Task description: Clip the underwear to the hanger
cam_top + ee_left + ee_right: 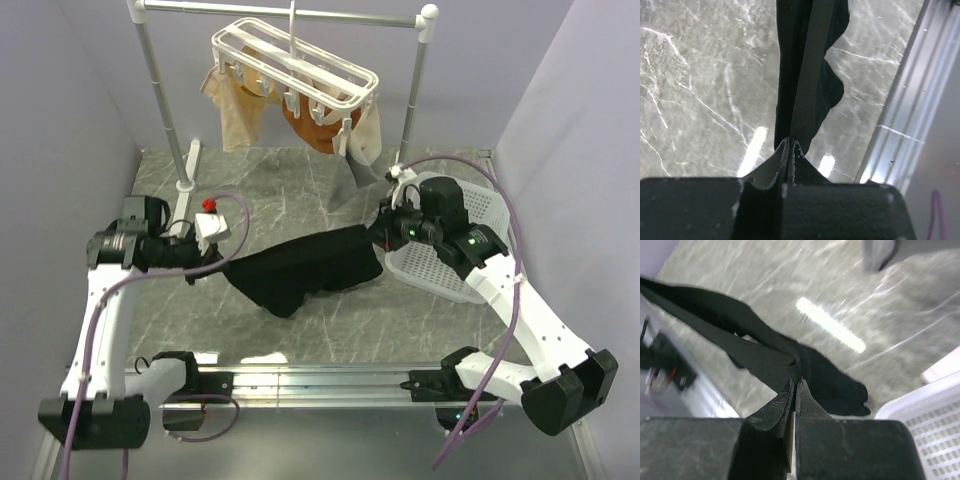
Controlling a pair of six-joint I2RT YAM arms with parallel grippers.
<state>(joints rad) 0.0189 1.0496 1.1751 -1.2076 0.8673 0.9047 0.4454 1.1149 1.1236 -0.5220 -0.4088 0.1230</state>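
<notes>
Well, my left gripper (220, 267) and right gripper (378, 238) each pinched the limp black fabric underwear (300, 268), well short of the white barred plastic hanger (300, 58). Light and floppy, its band seemed the firmest hold.

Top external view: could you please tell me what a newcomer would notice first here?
The black underwear hangs stretched between the left gripper and the right gripper, mid-table, both shut on its fabric. Behind, the white hanger hangs from the rail, with tan garments and an orange garment clipped to it.
</notes>
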